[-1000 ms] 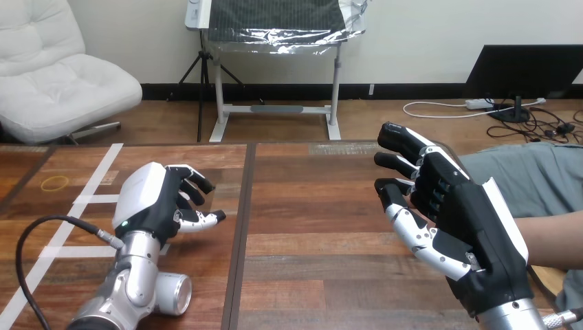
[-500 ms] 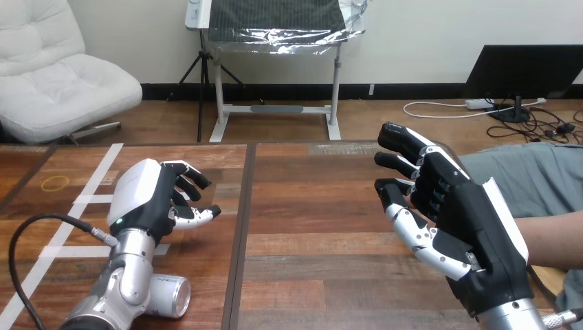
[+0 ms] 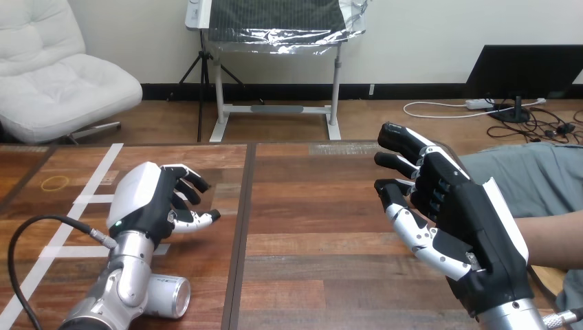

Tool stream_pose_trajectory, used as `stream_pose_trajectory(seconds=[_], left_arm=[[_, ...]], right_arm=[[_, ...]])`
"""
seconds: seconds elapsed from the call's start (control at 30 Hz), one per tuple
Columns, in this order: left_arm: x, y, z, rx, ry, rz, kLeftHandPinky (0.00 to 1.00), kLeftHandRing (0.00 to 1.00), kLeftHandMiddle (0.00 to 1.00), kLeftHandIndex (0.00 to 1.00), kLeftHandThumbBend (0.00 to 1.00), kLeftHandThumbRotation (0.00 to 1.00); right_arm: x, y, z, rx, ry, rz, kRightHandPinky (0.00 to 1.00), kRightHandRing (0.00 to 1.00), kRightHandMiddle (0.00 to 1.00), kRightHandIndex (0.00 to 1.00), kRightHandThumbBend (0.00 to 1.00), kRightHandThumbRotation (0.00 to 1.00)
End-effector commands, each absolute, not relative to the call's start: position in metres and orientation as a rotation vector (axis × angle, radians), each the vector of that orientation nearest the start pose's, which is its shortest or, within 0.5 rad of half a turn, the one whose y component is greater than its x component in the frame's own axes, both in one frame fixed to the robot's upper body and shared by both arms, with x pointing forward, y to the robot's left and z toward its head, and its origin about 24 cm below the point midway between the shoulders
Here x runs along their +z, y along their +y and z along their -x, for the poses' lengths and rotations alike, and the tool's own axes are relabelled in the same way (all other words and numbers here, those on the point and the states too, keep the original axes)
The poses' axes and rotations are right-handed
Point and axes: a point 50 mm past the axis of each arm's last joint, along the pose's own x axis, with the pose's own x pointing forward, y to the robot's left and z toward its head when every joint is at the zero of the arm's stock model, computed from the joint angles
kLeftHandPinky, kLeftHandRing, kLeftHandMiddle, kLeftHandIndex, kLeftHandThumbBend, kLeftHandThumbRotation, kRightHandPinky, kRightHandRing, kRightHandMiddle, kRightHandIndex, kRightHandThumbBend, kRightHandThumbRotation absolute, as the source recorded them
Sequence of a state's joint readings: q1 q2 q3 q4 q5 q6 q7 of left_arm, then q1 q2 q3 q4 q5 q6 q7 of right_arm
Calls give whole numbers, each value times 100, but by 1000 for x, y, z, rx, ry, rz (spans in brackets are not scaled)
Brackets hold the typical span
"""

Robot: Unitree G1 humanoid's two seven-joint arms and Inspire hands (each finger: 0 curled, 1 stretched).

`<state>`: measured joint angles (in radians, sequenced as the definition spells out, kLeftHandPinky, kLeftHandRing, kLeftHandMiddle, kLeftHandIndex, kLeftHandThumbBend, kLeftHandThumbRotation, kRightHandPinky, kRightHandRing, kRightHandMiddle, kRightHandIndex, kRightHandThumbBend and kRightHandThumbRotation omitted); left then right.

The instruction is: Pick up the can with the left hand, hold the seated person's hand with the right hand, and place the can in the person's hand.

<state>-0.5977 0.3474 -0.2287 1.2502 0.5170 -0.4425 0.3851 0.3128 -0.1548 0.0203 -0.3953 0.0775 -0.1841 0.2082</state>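
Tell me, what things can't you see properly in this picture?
In the head view:
1. The can lies on its side on the table. The left arm covers most of it, so just one end shows.
2. The person's forearm runs behind the right hand, so I cannot tell where it ends or whether the two touch. The picture's right edge cuts off the rest of it.

A robotics lab bench: the wooden table (image 3: 309, 206) carries white tape lines (image 3: 102, 163) and a yellow ring mark (image 3: 54, 183) at its left end.
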Motion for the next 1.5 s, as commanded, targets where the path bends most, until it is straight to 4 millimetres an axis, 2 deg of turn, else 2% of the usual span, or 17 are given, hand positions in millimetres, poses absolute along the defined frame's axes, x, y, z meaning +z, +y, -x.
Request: stream_pose_trajectory(seconds=[0.0,0.27,0.47,0.63,0.8,0.97,1.1,1.47], left_arm=[[18,215,-337,-23,12,-931,43,48,54,57,63,0],[26,221,-343,-172,84,-923,47,53,58,61,63,3],[40,232,-349,-352,175,-924,63,66,69,71,64,16],[54,240,-354,-464,248,-937,81,81,80,79,74,26],[73,248,-361,-552,312,-1031,89,89,87,84,81,30],[91,253,-366,-605,361,-1111,93,95,93,89,91,30],[104,254,-369,-654,390,-1189,91,95,95,91,96,31],[128,250,-375,-756,509,-1306,94,99,99,97,100,25]], right_arm=[[107,-163,-194,205,-367,104,74,85,88,85,28,4],[107,-163,-194,208,-369,106,74,85,88,85,28,4],[107,-163,-194,207,-372,110,74,85,88,85,28,4],[107,-163,-194,206,-374,111,73,85,88,85,27,3],[107,-164,-193,204,-373,114,73,85,88,85,28,3],[106,-164,-193,204,-369,114,73,85,88,86,28,3],[106,-164,-193,206,-364,112,74,85,88,86,28,4],[106,-163,-192,216,-361,121,75,86,89,87,28,4]])
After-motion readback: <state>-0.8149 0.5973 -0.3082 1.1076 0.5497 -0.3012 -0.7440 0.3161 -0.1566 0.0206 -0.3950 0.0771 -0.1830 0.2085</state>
